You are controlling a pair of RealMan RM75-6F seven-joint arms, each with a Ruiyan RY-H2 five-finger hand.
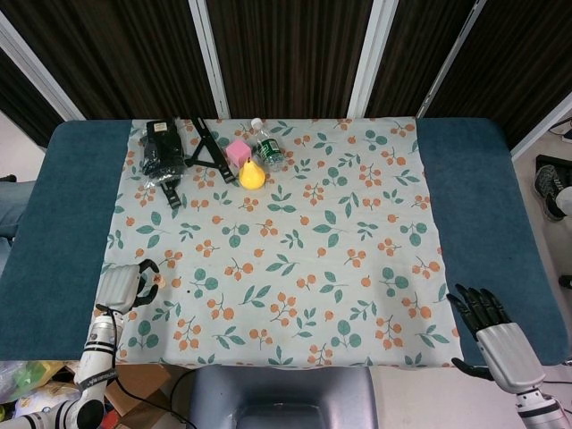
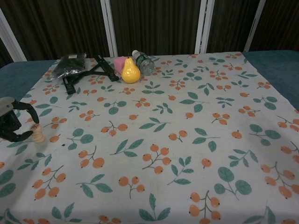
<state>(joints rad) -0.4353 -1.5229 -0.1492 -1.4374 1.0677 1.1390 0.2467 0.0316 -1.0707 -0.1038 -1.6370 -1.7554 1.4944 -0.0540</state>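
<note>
— Dark panelled walls stand behind a blue table [image 1: 63, 223] spread with a floral cloth [image 1: 295, 259]. Where are the hands?

— Left hand [image 1: 123, 286] sits at the cloth's near left edge, fingers curled around a small wooden peg [image 2: 37, 134] that stands upright on the cloth; whether they grip it, I cannot tell. Right hand [image 1: 492, 329] hangs off the near right corner, fingers apart, holding nothing.

— And the room between?

— Bare cloth. A black pouch [image 1: 162, 150], black stand [image 1: 207, 147], bottle [image 1: 267, 146], pink block [image 1: 238, 152] and yellow pear [image 1: 252, 174] crowd the far edge.
</note>
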